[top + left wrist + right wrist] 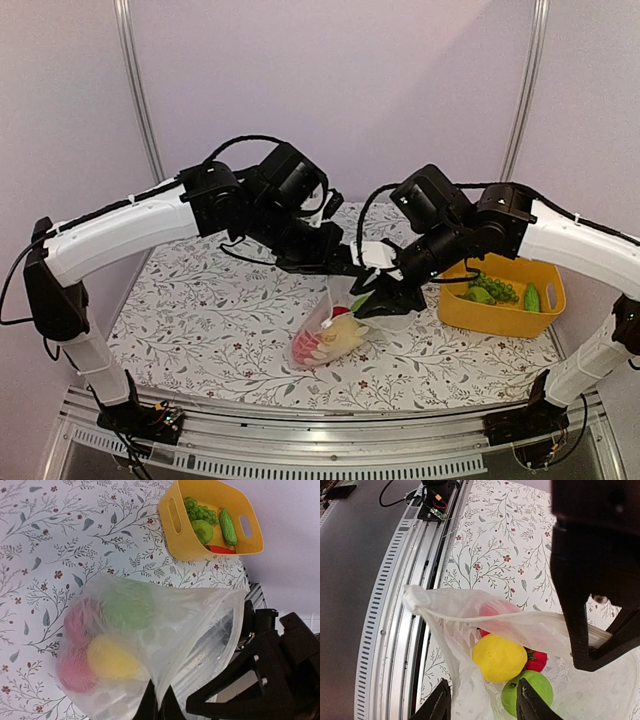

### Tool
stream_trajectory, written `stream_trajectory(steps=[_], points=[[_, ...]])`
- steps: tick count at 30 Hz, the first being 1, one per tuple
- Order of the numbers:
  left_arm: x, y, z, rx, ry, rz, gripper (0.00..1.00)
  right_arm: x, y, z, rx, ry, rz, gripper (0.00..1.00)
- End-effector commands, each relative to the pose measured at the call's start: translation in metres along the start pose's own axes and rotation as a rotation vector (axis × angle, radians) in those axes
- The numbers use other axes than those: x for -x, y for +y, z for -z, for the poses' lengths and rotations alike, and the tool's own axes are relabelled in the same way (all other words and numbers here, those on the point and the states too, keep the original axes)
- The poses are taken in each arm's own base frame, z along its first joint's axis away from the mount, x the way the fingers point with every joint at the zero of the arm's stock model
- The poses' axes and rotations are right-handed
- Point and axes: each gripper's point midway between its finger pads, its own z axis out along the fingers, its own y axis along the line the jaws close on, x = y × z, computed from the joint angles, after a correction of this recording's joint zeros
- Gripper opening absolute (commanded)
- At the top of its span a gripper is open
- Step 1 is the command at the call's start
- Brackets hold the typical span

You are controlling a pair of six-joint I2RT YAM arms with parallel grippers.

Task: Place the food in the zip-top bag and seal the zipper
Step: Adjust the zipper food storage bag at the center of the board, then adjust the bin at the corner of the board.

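Note:
The zip-top bag hangs over the table centre, its bottom resting on the cloth. Inside lie a yellow ball, a red piece and a green ball. My left gripper is shut on the bag's upper rim and holds it up. The bag's mouth gapes, and its zipper runs as a taut pale strip across the right wrist view. My right gripper stands open just above the mouth, with loose bag film between its fingers but not clamped. More food sits in the yellow tub.
The yellow tub stands at the table's right with green grapes, a cucumber, a green ball and a red carrot. The metal rail of the table's near edge lies close beside the bag.

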Motion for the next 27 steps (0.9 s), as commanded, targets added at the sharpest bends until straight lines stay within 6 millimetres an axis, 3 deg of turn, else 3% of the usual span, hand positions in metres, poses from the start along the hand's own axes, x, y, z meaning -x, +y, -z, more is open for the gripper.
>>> stream_trajectory(steps=[1, 4, 6, 12, 16, 18, 21, 27], points=[[0.01, 0.011, 0.01, 0.027, -0.014, -0.006, 0.0, 0.011, -0.008, 0.041, -0.077, -0.031, 0.025, 0.47], [0.009, 0.022, 0.004, 0.068, -0.007, -0.019, 0.0, -0.001, -0.026, 0.08, -0.126, -0.095, -0.043, 0.52], [0.01, 0.027, 0.001, 0.085, -0.007, -0.03, 0.0, -0.026, -0.045, 0.098, -0.176, -0.106, -0.129, 0.53], [0.012, 0.043, -0.012, 0.164, -0.023, -0.062, 0.0, -0.142, -0.099, 0.118, -0.351, -0.032, -0.488, 0.53], [0.011, 0.048, -0.02, 0.176, -0.011, -0.064, 0.0, -0.206, -0.12, 0.108, -0.443, 0.057, -0.717, 0.56], [0.012, 0.049, -0.024, 0.179, -0.008, -0.065, 0.0, -0.226, -0.122, 0.097, -0.447, 0.107, -0.774, 0.58], [0.01, 0.051, -0.027, 0.185, 0.0, -0.066, 0.0, -0.247, -0.12, 0.078, -0.407, 0.161, -0.84, 0.6], [0.003, 0.056, -0.033, 0.183, 0.012, -0.058, 0.0, -0.27, -0.108, 0.05, -0.312, 0.221, -0.876, 0.63]])
